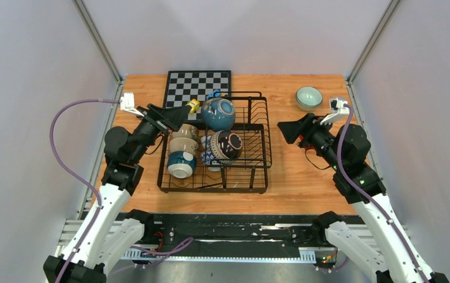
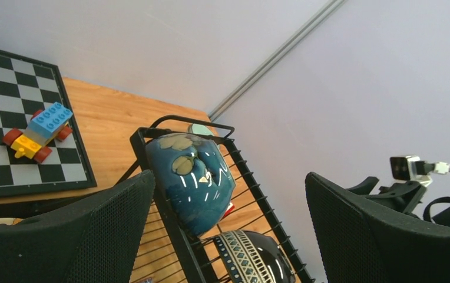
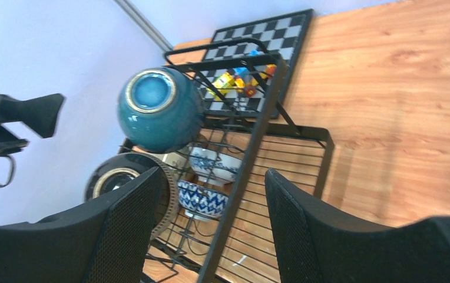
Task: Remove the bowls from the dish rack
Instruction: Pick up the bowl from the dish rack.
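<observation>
A wooden table (image 1: 293, 177) is carrying the rack (image 1: 211, 190) at its middle. Bowls are crowding the rack's left half, a teal bowl (image 1: 218, 114) farthest and a dark bowl (image 1: 227, 145) nearer. A mint bowl (image 1: 308, 97) is sitting on the table, far right. The left gripper (image 1: 182, 113) is hovering wide open and empty beside the teal bowl. The right gripper (image 1: 286, 130) is hanging open and empty, right of the rack.

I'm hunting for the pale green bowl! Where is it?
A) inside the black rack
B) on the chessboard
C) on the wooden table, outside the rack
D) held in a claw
C: the pale green bowl sits alone on the wooden table, off to the right of the dish rack.
</observation>
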Robot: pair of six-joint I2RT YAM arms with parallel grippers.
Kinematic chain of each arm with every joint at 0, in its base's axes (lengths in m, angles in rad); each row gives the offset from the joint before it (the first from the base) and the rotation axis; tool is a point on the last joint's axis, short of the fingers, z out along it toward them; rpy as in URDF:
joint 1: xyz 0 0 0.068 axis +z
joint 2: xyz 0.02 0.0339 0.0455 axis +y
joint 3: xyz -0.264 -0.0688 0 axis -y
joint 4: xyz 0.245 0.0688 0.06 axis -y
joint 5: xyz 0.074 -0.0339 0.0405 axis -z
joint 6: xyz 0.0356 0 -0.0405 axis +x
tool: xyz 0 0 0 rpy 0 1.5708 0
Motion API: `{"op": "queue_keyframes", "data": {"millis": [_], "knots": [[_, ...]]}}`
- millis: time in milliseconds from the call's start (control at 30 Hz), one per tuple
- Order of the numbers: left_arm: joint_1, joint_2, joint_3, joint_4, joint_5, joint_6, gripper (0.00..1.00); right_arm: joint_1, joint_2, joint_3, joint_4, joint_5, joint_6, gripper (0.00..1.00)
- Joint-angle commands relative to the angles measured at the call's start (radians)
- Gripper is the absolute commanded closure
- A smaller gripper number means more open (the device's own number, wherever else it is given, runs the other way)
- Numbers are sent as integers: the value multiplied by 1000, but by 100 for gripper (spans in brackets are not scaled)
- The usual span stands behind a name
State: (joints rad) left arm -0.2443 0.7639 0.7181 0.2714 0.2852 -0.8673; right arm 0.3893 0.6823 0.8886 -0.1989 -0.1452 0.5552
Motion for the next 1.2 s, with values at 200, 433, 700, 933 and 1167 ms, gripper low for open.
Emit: {"op": "queue_keyframes", "data": {"millis": [200, 433, 700, 933, 1167], "knots": [[8, 186, -112, 392, 152, -225, 0, 69, 78, 104, 99, -207, -11, 33], [10, 354, -102, 566, 270, -369, 0, 87, 161, 114, 213, -262, 42, 35], [13, 366, -121, 505, 254, -334, 0, 106, 294, 170, 239, -274, 87, 37], [13, 401, -127, 575, 282, -372, 1, 205, 462, 336, 109, -188, -8, 39], [13, 414, -124, 635, 302, -408, 6, 228, 590, 419, 74, -123, -49, 39]]}}
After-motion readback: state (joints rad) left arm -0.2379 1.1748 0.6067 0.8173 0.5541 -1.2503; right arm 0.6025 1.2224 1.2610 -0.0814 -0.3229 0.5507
